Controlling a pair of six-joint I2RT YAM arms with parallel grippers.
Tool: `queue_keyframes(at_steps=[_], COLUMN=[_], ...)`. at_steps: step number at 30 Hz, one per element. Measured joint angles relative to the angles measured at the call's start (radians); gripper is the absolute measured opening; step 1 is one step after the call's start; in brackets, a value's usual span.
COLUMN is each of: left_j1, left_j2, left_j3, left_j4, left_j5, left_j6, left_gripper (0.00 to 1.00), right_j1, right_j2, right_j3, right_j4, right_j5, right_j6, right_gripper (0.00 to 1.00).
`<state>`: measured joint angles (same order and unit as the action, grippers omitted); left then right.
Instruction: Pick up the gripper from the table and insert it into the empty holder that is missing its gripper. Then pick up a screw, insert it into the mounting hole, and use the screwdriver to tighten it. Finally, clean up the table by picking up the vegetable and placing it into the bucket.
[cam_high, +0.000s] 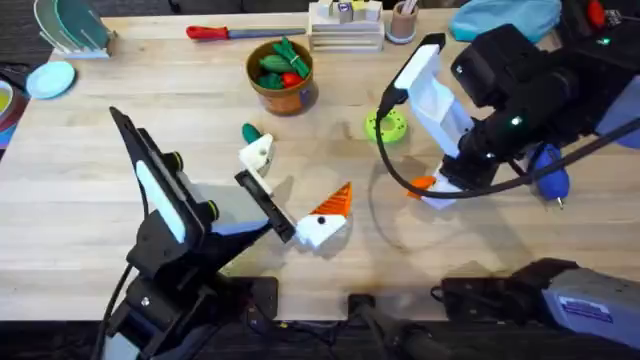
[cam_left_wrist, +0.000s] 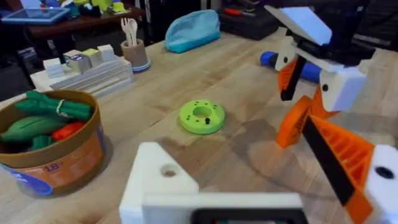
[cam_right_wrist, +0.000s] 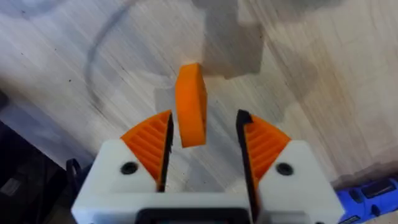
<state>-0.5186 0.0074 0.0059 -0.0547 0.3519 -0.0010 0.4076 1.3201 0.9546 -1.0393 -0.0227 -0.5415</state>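
Resting on worktop (cam_high: 90, 130): orange gripper (cam_right_wrist: 190, 104)
Right hand (cam_right_wrist: 204, 144): fingers apart, straddling the gripper
Left hand (cam_high: 295, 192): one orange pad, other finger bare; spread apart, empty

A flat green ring-shaped disc (cam_high: 386, 126) lay on the wooden table (cam_high: 100, 140), near its middle. At the far edge a red-handled knife (cam_high: 222, 32) rested beside a stack of pale blocks (cam_high: 346, 24), with a beige cup (cam_high: 403, 22) of utensils just next to them. A light-blue pouch (cam_high: 505, 17) sat toward the far right corner.
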Motion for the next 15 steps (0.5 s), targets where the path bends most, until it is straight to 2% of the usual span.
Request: queue_keyframes(at_steps=[3,6,9,15], left_j1=[0.000,0.000,0.000,0.000], left_j2=[0.000,0.000,0.000,0.000], left_j3=[0.000,0.000,0.000,0.000], left_j4=[0.000,0.000,0.000,0.000], left_j5=[0.000,0.000,0.000,0.000], left_j6=[0.000,0.000,0.000,0.000], left_gripper=[0.993,0.992,0.993,0.993], right_j1=[0.000,0.000,0.000,0.000], right_j2=[0.000,0.000,0.000,0.000], right_j3=[0.000,0.000,0.000,0.000], right_j4=[0.000,0.000,0.003,0.003], right_j5=[0.000,0.000,0.000,0.000], right_j6=[-0.003,-0.005,-0.005,-0.005], right_gripper=[0.504,0.222,0.039,0.015])
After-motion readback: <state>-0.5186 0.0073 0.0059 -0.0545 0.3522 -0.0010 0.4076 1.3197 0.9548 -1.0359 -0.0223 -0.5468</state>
